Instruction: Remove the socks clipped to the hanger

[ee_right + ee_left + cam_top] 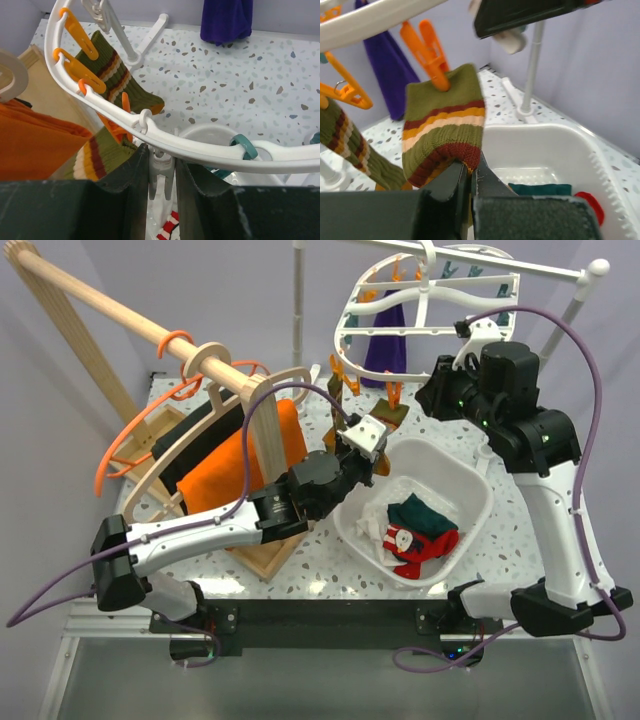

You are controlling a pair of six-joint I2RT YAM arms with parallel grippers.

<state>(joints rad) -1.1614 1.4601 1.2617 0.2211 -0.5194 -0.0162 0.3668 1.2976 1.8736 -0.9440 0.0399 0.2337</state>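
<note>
Just above the left pincer, a striped sock hangs from an orange clip, its fabric pinched in the narrow jaws, and its twin dangles to the left. Below, the basin already holds a green sock and a red sock. Over on the right, the right pincer holds a white clip on the hanger. Beyond it the purple sock is still clipped, so three look left to pull.

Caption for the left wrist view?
Left gripper shut on a striped sock clipped to the hanger, by a white tub.
</note>
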